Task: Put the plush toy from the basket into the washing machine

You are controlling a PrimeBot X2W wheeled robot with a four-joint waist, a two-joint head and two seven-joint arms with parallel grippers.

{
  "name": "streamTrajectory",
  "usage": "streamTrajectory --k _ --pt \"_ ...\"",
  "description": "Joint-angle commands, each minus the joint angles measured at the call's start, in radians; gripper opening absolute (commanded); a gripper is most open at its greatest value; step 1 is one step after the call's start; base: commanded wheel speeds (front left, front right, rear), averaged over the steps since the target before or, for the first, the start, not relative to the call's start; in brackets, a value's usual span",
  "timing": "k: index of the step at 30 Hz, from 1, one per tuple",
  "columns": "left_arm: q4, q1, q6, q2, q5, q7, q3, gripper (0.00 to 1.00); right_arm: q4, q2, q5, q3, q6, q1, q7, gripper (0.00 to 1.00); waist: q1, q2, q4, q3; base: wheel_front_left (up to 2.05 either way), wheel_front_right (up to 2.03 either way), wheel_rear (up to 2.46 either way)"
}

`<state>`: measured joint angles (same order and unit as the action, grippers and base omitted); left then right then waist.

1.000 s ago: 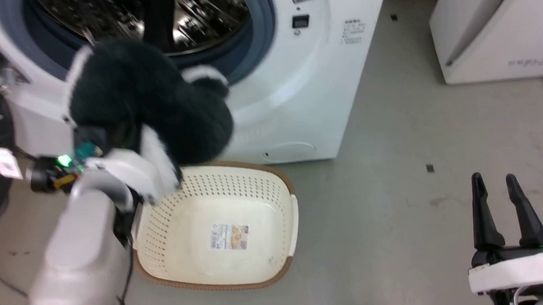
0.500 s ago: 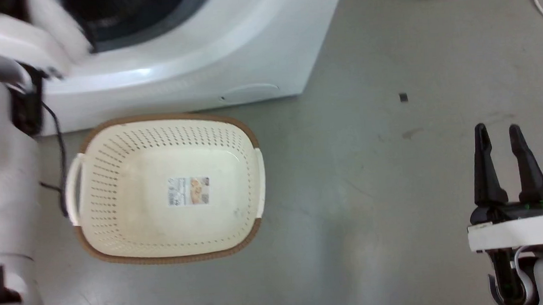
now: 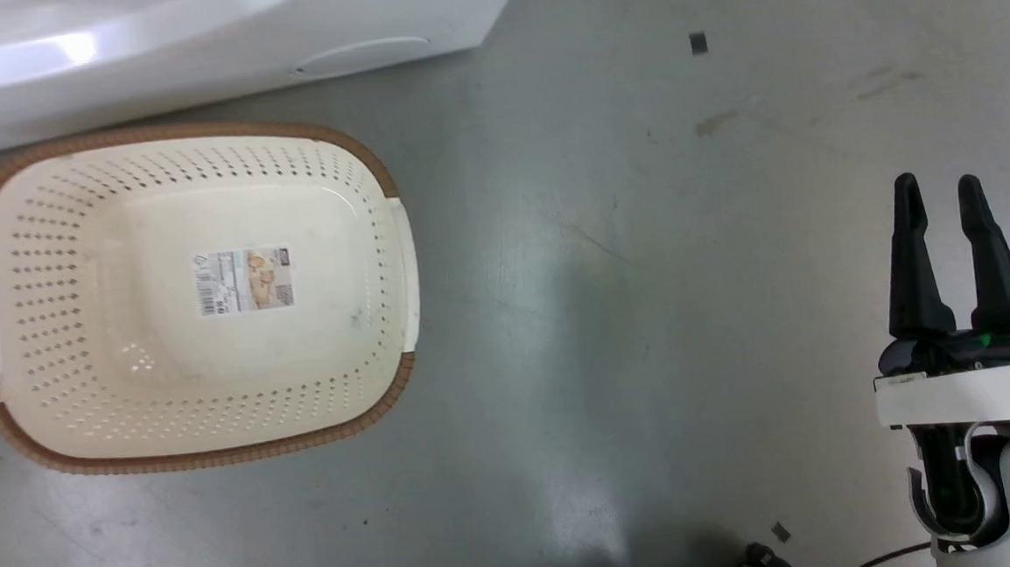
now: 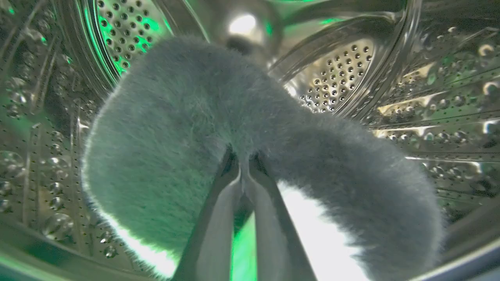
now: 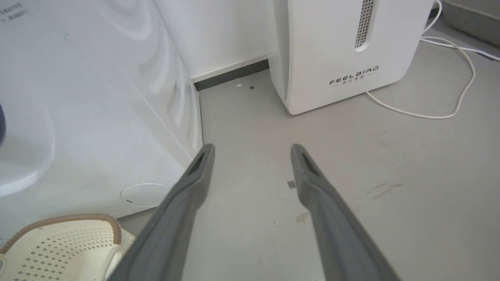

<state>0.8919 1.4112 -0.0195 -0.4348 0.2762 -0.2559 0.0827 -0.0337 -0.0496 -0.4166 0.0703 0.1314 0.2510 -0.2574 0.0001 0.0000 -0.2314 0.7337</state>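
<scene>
We see the left gripper closed, its two fingers pinched together on a fold of the toy, which is inside the washing machine's steel drum. The right gripper has its fingers apart and grips nothing. We count one toy, one basket, one washing machine and two grippers. The left arm reaches into the drum, fingers aimed at its back wall. The right gripper hovers over the grey floor, well apart from the basket, fingers pointing up the head view. The basket sits just before the machine's base, its paper label showing.
</scene>
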Motion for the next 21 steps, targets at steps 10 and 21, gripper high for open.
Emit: streamTrajectory --k 10,21 --pt "0.029 0.144 0.019 -0.043 -0.023 -0.006 -0.024 0.0 0.011 -0.001 -0.012 -0.012 -0.001 0.044 -0.004 1.0 -0.0001 0.0 -0.033 0.083 0.0 0.0 0.0" --pt "0.011 0.077 0.028 -0.025 -0.032 -0.006 -0.061 1.0 0.001 -0.001 -0.003 -0.015 -0.001 0.043 -0.004 1.0 -0.0001 0.0 -0.018 0.055 0.0 0.0 0.0"
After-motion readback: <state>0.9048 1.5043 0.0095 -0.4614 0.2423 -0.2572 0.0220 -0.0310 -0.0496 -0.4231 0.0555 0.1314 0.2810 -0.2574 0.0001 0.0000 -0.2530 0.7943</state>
